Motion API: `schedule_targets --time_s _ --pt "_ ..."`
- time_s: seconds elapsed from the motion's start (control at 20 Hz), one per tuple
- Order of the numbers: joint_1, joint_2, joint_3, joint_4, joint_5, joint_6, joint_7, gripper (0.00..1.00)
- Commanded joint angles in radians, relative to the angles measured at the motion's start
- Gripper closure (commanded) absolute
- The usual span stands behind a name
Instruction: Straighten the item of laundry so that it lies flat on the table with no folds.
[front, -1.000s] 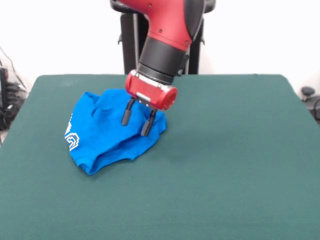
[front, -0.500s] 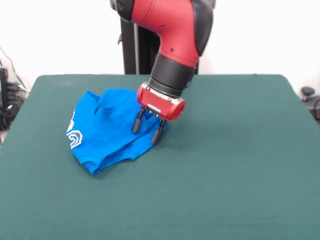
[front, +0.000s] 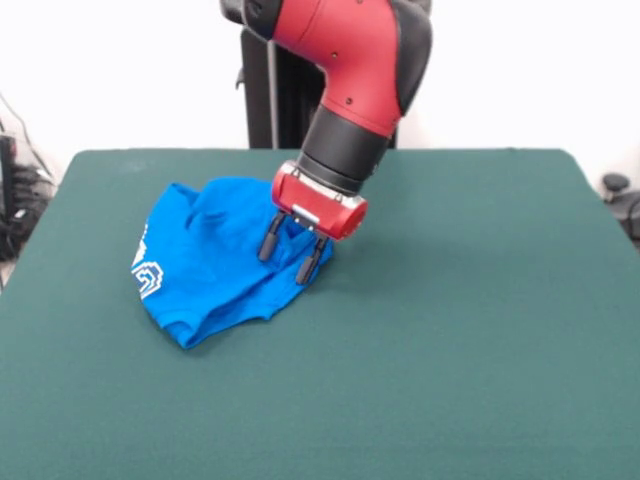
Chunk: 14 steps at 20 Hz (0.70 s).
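The item of laundry (front: 215, 262), a bright blue shirt, lies crumpled and folded on the left half of the table (front: 450, 320), with a bit of white print showing at its left edge. My gripper (front: 289, 254) hangs over the shirt's right edge, tilted, its two dark fingers apart and open. The fingertips reach down to the cloth's right rim, and no fabric shows pinched between them.
The dark green table top stretches wide to the right and toward the near edge. Cables and dark equipment (front: 15, 190) sit off the table's left side, and a small dark object (front: 618, 190) shows beyond its right edge.
The gripper moved a little right and lower near the shirt's right edge, then eased back slightly left. The shirt has barely shifted.
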Motion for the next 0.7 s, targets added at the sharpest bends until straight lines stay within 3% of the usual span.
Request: schedule_targets --time_s 0.05,0.35,0.7 --pt "0.034 0.05 -0.019 -0.048 0.049 0.047 0.078 0.0" --pt "0.037 0.043 -0.023 -0.026 0.038 0.039 0.082 0.0" --pt "0.048 0.092 -0.033 -0.039 0.06 0.005 0.101 0.0"
